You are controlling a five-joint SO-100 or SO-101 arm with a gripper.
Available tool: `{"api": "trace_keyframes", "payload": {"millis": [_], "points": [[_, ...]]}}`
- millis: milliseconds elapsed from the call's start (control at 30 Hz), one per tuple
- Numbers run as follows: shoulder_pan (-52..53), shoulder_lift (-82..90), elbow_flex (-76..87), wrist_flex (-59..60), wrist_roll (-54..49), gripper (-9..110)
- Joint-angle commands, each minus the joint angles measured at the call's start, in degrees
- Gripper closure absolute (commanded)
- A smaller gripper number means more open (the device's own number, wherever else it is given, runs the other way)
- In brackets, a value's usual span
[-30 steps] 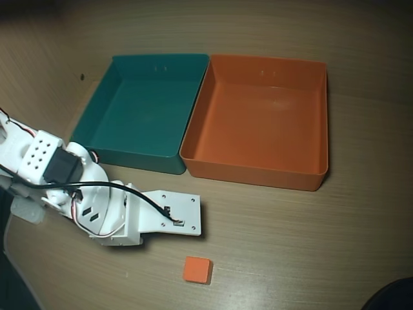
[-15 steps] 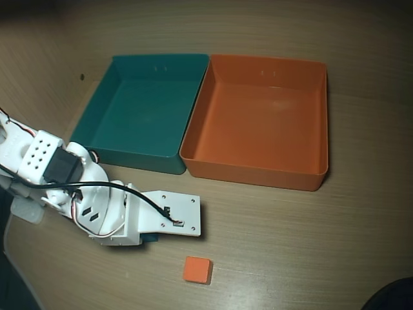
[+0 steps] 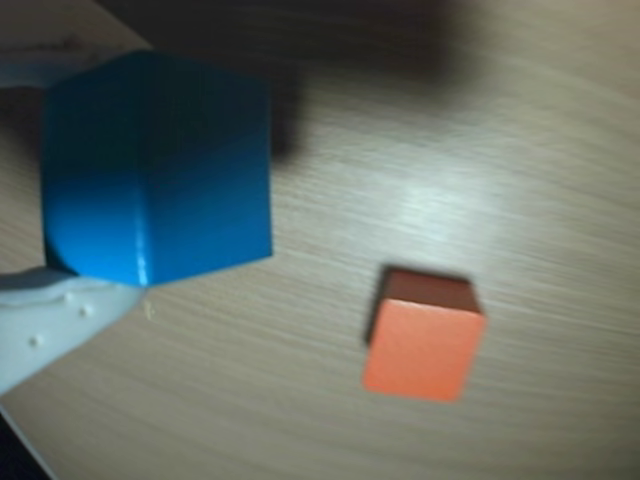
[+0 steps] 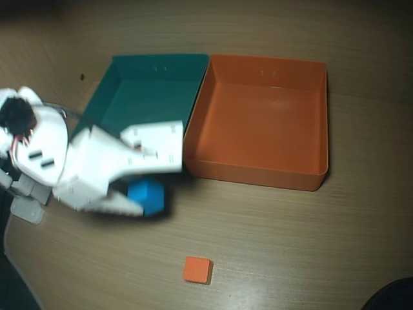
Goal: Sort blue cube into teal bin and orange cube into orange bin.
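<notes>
blue plastic fills the upper left of the wrist view: the blue cube (image 3: pixel 155 170) sits pinched in the gripper (image 3: pixel 60 190), with one white finger (image 3: pixel 50 315) showing under its lower left edge and a pale sliver of the other above it at the frame's top left. in the overhead view the same blue cube (image 4: pixel 146 196) hangs at the tip of the white arm (image 4: pixel 97 165), just in front of the near wall of the teal bin (image 4: pixel 139 84), above the wooden table (image 4: pixel 290 245) with a soft shadow beneath it. the orange cube (image 4: pixel 197 269) lies alone on the table, well apart from the arm and nearer the bottom edge; the wrist view shows it (image 3: pixel 423 340) to the lower right of the held cube, not touching it. the orange bin (image 4: pixel 258 123) stands just beside the teal bin, their side walls touching, and both floors are bare.
</notes>
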Motion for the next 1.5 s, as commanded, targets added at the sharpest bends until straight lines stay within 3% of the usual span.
{"api": "trace_keyframes", "payload": {"millis": [0, 567, 867, 1233, 1467], "points": [[-6.77, 5.62, -4.04, 0.18, 0.7, 107], [-35.86, 0.97, -3.87, 0.18, 0.53, 107], [-37.71, -12.74, -4.04, -0.7, 0.53, 107], [-37.0, -16.0, -4.04, -0.7, 0.53, 106], [-35.77, -15.82, -4.04, -0.7, 0.62, 85]]}}
